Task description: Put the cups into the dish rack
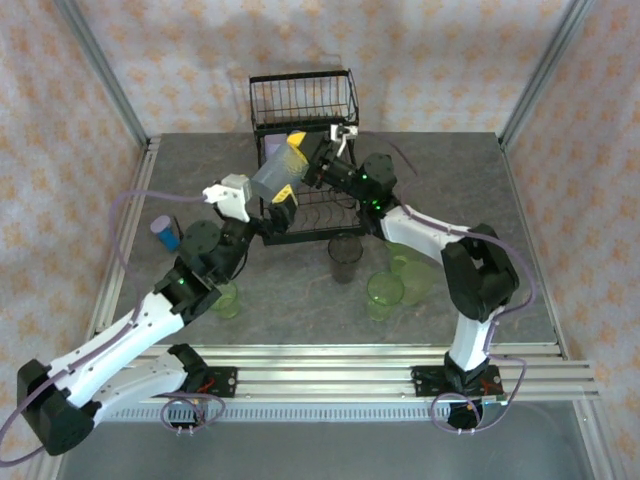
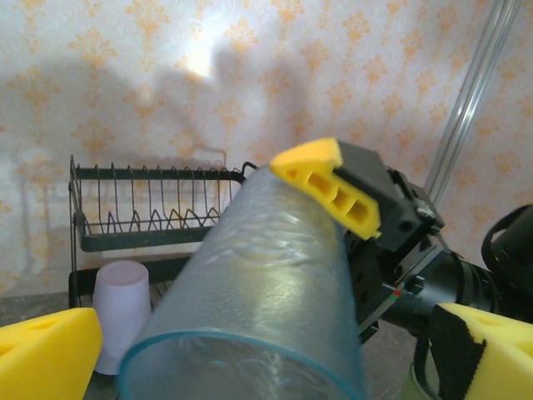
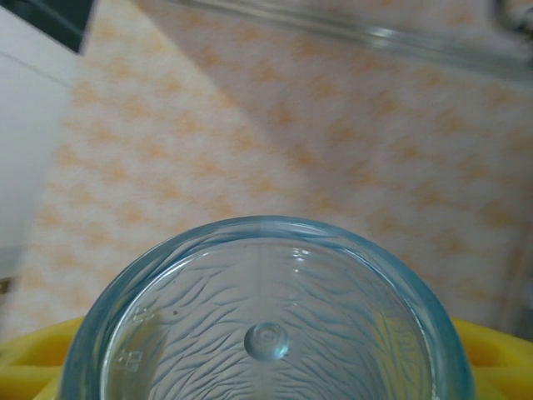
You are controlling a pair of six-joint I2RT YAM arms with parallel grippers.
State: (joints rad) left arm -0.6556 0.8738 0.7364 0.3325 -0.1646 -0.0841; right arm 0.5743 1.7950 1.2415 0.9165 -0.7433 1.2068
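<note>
R tool (image 3: 266,360) clamped on blue cup (image 1: 272,178) base, over dish rack (image 1: 300,95). L tool (image 2: 266,354) apart, straddling rim. Lavender cup (image 2: 121,308) in rack. Grey cup (image 1: 345,258) + green cups (image 1: 385,290) left on table (image 1: 480,200).

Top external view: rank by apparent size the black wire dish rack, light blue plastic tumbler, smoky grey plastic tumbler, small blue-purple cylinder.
1. Black wire dish rack.
2. Light blue plastic tumbler, held nearer the camera.
3. Smoky grey plastic tumbler.
4. Small blue-purple cylinder.
</note>
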